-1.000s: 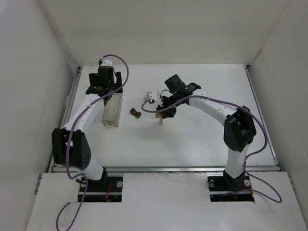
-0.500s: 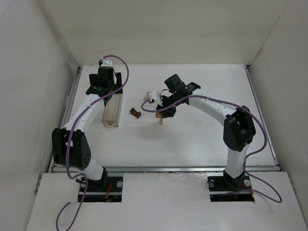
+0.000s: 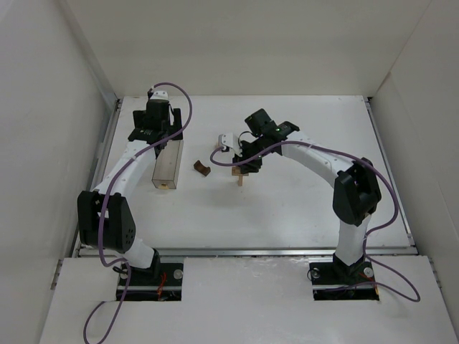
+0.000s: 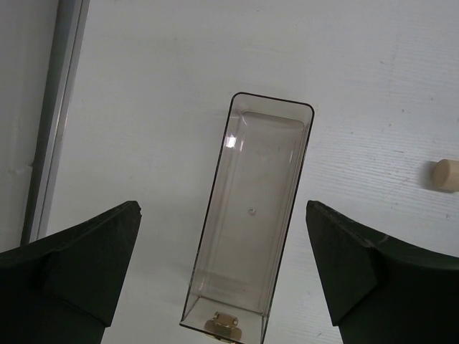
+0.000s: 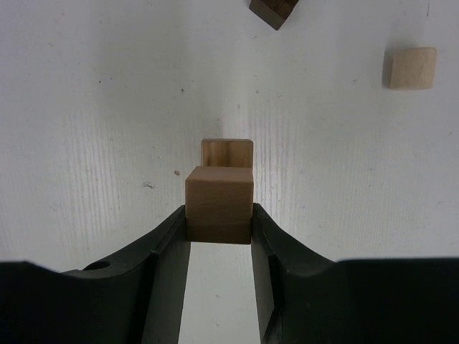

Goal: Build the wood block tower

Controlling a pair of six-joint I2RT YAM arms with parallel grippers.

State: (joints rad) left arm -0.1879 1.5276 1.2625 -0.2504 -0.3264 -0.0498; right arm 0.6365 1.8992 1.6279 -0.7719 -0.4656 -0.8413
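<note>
My right gripper (image 5: 219, 215) is shut on a tan wooden block (image 5: 219, 201) and holds it just in front of and above the top of a pale upright post (image 5: 226, 152); I cannot tell whether they touch. In the top view the right gripper (image 3: 241, 165) is over the post (image 3: 239, 179). The dark brown arch block (image 3: 201, 168) lies on the table left of the post, and its corner shows in the right wrist view (image 5: 273, 10). My left gripper (image 4: 222, 211) is open and empty above the clear plastic box (image 4: 251, 215), far left in the top view (image 3: 158, 137).
The clear box (image 3: 166, 165) lies lengthwise with a small tan piece (image 4: 221, 324) at its near end. A loose pale block (image 5: 412, 68) lies beyond the post, right of the box. White walls enclose the table.
The right gripper has shifted very slightly toward the post with its block. The left arm has not moved.
</note>
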